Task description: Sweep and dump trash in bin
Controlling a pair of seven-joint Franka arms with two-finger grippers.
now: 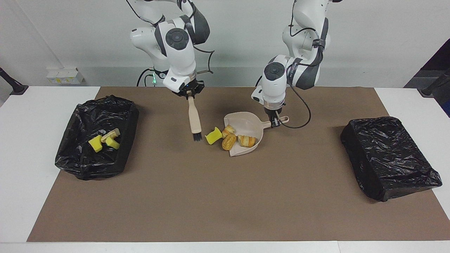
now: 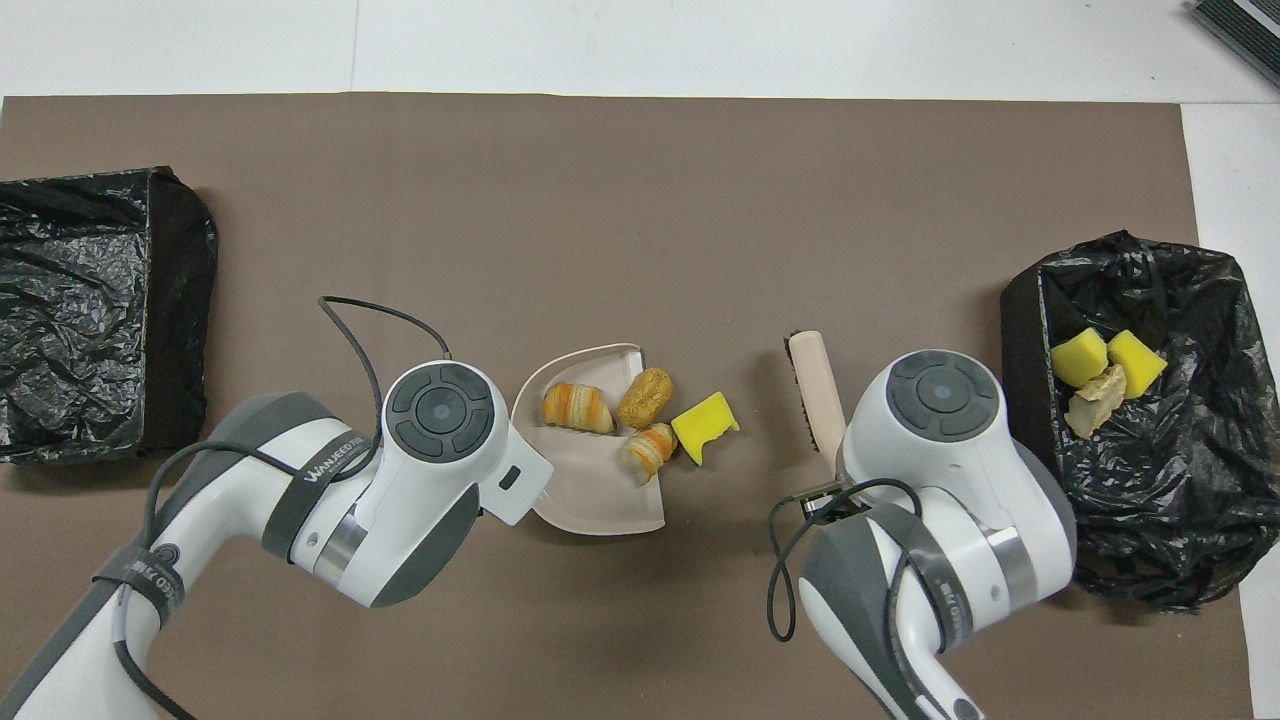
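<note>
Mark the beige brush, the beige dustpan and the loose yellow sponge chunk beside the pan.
Beige plastic brush [image 1: 193, 118]: facing view, middle of its handle.
Beige plastic dustpan [image 1: 246, 125]: facing view, bare floor of the pan.
Bright yellow sponge chunk [image 2: 703, 426]: overhead view, its top face, on the mat at the pan's mouth.

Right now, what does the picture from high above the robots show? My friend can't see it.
The right gripper holds a beige brush lifted off the mat, beside a yellow sponge chunk and pastry bits at the mouth of the dustpan that the left gripper holds. Three more pieces lie in the black bin at the right arm's end.
</note>
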